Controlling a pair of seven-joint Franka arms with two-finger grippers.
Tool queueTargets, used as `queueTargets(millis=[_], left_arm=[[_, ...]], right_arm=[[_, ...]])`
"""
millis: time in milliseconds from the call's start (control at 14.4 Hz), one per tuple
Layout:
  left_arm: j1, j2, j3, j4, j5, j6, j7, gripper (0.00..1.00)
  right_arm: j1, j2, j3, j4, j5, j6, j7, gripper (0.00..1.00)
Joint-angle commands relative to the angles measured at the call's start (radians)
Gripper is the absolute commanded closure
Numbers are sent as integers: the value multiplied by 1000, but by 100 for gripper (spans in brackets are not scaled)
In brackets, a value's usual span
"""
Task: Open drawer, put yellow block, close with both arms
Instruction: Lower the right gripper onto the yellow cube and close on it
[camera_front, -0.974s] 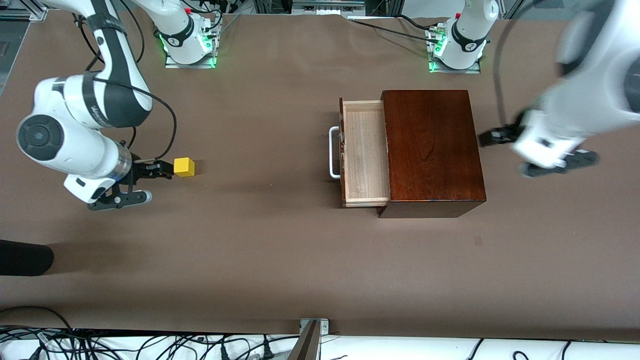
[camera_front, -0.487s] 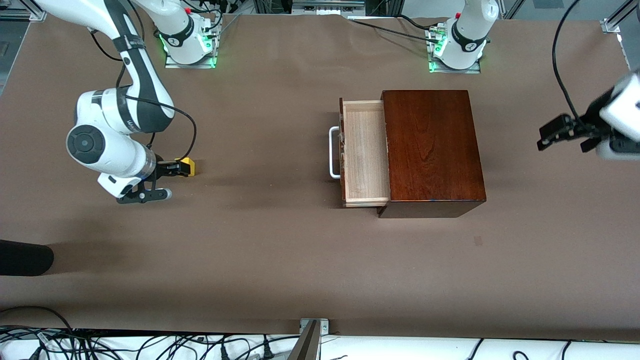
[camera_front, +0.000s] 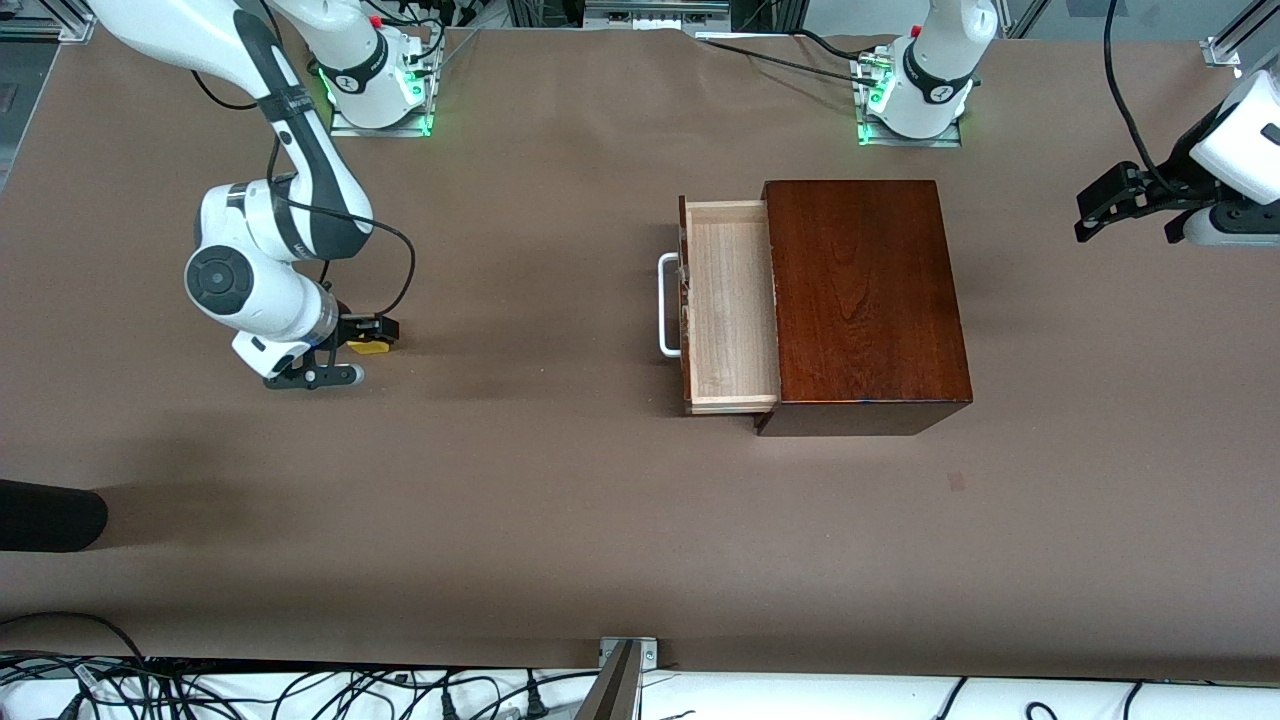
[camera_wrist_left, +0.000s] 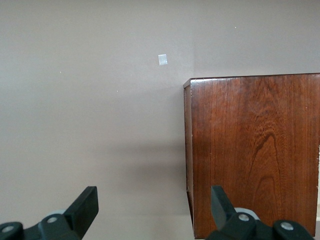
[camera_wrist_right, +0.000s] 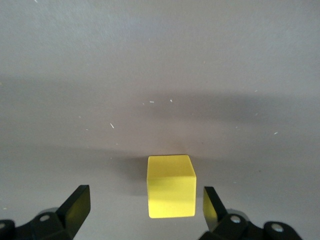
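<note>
The yellow block (camera_front: 368, 348) (camera_wrist_right: 170, 186) lies on the brown table toward the right arm's end. My right gripper (camera_front: 375, 335) (camera_wrist_right: 145, 207) hangs open over it, one finger on each side and neither touching. The drawer (camera_front: 730, 305) stands pulled out of the mahogany box (camera_front: 865, 300) (camera_wrist_left: 250, 150), its pale tray empty and its white handle (camera_front: 667, 305) facing the right arm's end. My left gripper (camera_front: 1090, 215) (camera_wrist_left: 152, 205) is open and empty, up over the table at the left arm's end, apart from the box.
A black object (camera_front: 50, 515) pokes in at the table's edge near the front camera, at the right arm's end. Cables and a metal bracket (camera_front: 625, 655) line that front edge. A small pale mark (camera_front: 957, 482) (camera_wrist_left: 162, 59) sits on the table near the box.
The right arm has swung in toward the yellow block, and its open gripper now straddles it. The left arm has drawn away from the box toward its own end of the table.
</note>
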Motion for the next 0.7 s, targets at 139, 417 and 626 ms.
queueTargets(millis=[139, 417, 626], left_arm=[[-8, 19, 3, 38, 16, -28, -12, 0], [-8, 22, 5, 38, 16, -33, -10, 0], [-8, 21, 5, 38, 14, -42, -9, 0]], right_arm=[[-3, -28, 1, -110, 13, 119, 10, 0], [-4, -22, -5, -129, 11, 156, -8, 0], [-6, -22, -5, -127, 11, 158, -10, 0]])
